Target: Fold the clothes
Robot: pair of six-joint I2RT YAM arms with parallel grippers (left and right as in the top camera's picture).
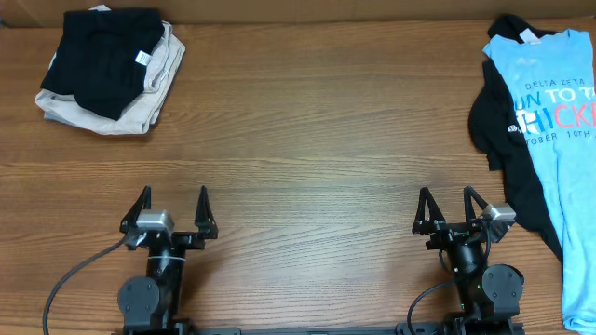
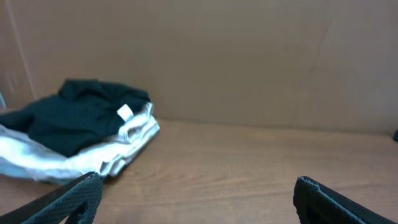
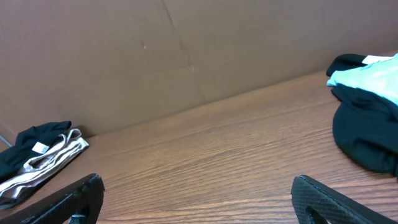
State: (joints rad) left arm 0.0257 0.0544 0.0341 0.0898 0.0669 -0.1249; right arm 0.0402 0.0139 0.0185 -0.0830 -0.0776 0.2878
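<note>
A light blue printed T-shirt (image 1: 559, 121) lies unfolded at the table's right edge, on top of a black garment (image 1: 498, 140); both show at the right of the right wrist view (image 3: 367, 74). A folded stack, a black garment (image 1: 107, 56) on a beige one (image 1: 140, 102), sits at the far left; it also shows in the left wrist view (image 2: 81, 124). My left gripper (image 1: 174, 207) is open and empty near the front edge, far from the stack. My right gripper (image 1: 449, 207) is open and empty, just left of the black garment.
A brown cardboard wall (image 2: 249, 56) runs along the table's far edge. The wooden table (image 1: 317, 140) stretches between the two piles.
</note>
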